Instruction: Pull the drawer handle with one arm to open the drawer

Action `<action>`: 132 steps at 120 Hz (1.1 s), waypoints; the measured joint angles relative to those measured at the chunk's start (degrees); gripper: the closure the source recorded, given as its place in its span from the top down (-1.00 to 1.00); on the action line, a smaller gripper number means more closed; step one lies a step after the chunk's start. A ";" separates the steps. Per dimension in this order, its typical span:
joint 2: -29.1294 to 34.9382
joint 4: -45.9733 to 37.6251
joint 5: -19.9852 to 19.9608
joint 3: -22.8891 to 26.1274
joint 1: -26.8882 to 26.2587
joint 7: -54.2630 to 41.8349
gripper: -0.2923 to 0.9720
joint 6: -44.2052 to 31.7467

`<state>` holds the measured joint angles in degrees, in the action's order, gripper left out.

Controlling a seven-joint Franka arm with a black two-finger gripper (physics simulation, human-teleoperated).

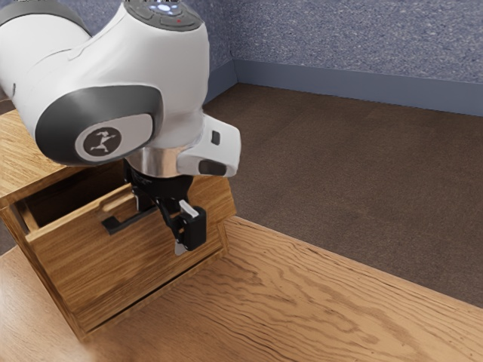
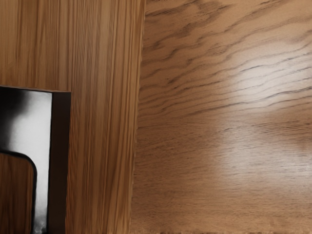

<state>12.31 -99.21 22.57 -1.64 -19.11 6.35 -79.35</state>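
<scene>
Here, the white arm (image 1: 113, 83) is the largest thing. It comes in from the exterior view's upper left and bends down over the drawer.

Under it, the wooden surface (image 1: 317, 302) runs across the near side and off to the exterior view's right. Beyond its far edge are a brown floor (image 1: 355, 158) and a blue-grey wall (image 1: 339, 34).

A wooden cabinet (image 1: 30, 151) sits at the exterior view's left, on the surface. The drawer (image 1: 98, 264) stands partly out of it, with a dark gap showing behind its front panel. The panel faces the near right, and its lower edge is just above the surface.

The black handle (image 1: 124, 220) is a bar fixed across the upper part of the drawer front and stands a little off the wood.

The black tool (image 1: 177, 230) hangs from the arm's hand at the right end of the handle, close in front of the panel. I cannot tell whether it is apart, together, or clamped on the bar.

From the wrist, the drawer front (image 2: 97, 73) shows upright grain, with the surface (image 2: 219, 122) beside it. The dark handle (image 2: 53, 161) lies against the panel, on the side away from the surface.
</scene>
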 joint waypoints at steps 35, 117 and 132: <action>1.06 -3.20 -2.77 2.07 -2.56 0.41 0.55 -0.82; 2.02 -0.41 -4.50 6.02 -2.72 0.82 0.49 -1.51; 2.04 3.10 -4.14 9.58 -2.50 0.78 0.52 -1.44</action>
<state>14.35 -96.11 18.43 7.94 -21.61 7.13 -80.79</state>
